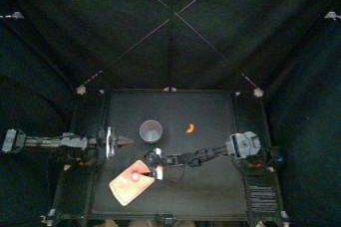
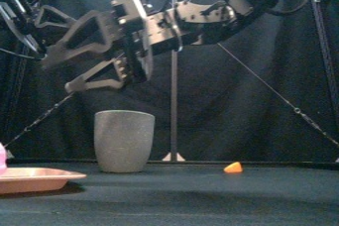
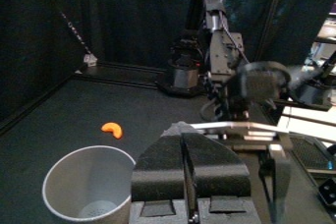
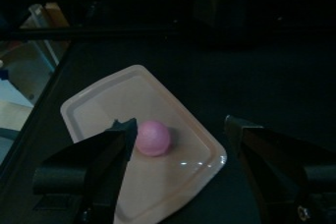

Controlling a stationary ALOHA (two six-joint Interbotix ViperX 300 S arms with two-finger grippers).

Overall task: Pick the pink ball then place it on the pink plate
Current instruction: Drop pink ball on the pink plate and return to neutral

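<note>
The pink ball [image 4: 152,138] lies on the pink plate [image 4: 98,100], a flat tray near the table's front left [image 1: 124,193]. In the front view the ball [image 2: 3,158] shows at the left edge above the tray [image 2: 40,178]. My right gripper [image 4: 180,123] hangs open just above the ball, one jaw on either side, holding nothing. It reaches in from the right [image 1: 154,167] and looms large in the front view [image 2: 99,56]. My left gripper [image 3: 184,138] is shut and empty, resting at the table's left [image 1: 112,143].
A tall grey speckled cup [image 1: 151,128] stands upright behind the tray, also in the front view [image 2: 123,141] and the left wrist view [image 3: 89,184]. A small orange toy [image 1: 194,128] lies to its right [image 2: 233,168].
</note>
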